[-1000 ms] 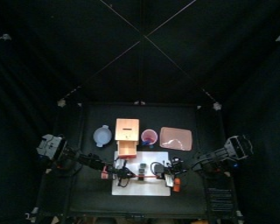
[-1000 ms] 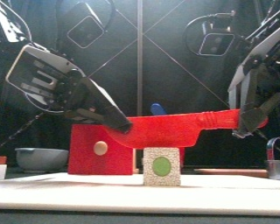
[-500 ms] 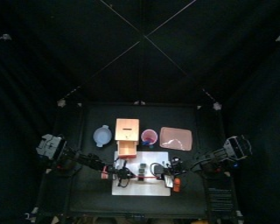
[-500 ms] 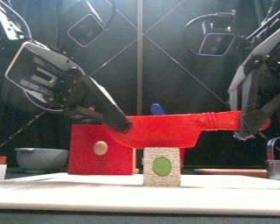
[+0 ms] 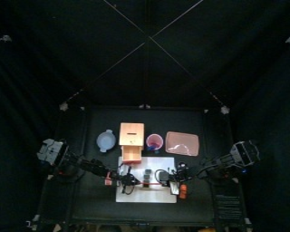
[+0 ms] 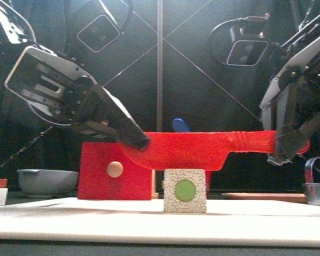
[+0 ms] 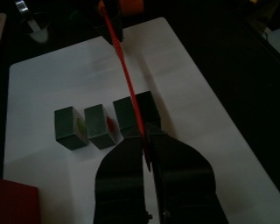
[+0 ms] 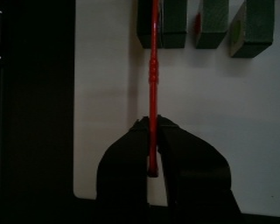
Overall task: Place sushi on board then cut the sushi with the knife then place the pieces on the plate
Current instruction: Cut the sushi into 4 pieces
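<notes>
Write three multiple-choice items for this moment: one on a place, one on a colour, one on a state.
1. Where do the sushi blocks stand?
A. on the pink tray
B. on the white cutting board
C. in the blue-grey bowl

2. What colour is the toy knife over the sushi?
A. blue
B. yellow
C. red

3. How is that knife held?
A. by both grippers, one at each end
B. by one gripper alone
C. by neither; it lies flat on the board

Answers:
1 B: both wrist views show the dark green blocks upright on the white board.
2 C: the front view shows it plainly red.
3 A: the left gripper and the right gripper are each shut on one end, and the knife hangs level above the sushi.
</notes>
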Controlling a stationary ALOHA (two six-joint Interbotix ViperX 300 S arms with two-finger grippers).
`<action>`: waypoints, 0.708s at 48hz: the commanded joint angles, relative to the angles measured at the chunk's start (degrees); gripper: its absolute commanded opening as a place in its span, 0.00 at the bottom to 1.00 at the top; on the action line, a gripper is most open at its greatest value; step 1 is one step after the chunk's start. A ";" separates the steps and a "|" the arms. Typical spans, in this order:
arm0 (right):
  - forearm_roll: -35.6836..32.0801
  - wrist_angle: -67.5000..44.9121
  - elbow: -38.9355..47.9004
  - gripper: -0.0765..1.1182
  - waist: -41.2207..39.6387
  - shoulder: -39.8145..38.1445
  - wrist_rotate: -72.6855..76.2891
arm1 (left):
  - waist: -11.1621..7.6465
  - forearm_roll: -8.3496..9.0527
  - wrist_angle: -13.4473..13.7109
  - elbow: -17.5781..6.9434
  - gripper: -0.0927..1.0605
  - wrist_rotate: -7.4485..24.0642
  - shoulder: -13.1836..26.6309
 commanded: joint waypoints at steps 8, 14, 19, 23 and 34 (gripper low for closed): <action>-0.97 0.97 0.18 0.39 0.09 -2.11 -0.18 | -0.44 0.62 0.44 0.53 0.34 0.79 -1.32; -0.97 0.70 0.18 0.39 0.00 -1.67 -0.18 | -0.44 0.53 0.53 0.53 0.34 0.70 -0.70; -0.79 0.70 0.26 0.39 0.09 -1.05 -0.18 | -0.44 0.44 0.53 0.35 0.34 0.70 0.26; -0.79 0.53 0.26 0.39 0.09 -0.44 -0.18 | -0.44 0.44 0.53 0.35 0.34 0.62 1.23; -0.44 -1.05 0.09 0.39 0.53 3.60 -0.18 | -0.70 -0.44 0.70 -0.26 0.34 0.53 5.45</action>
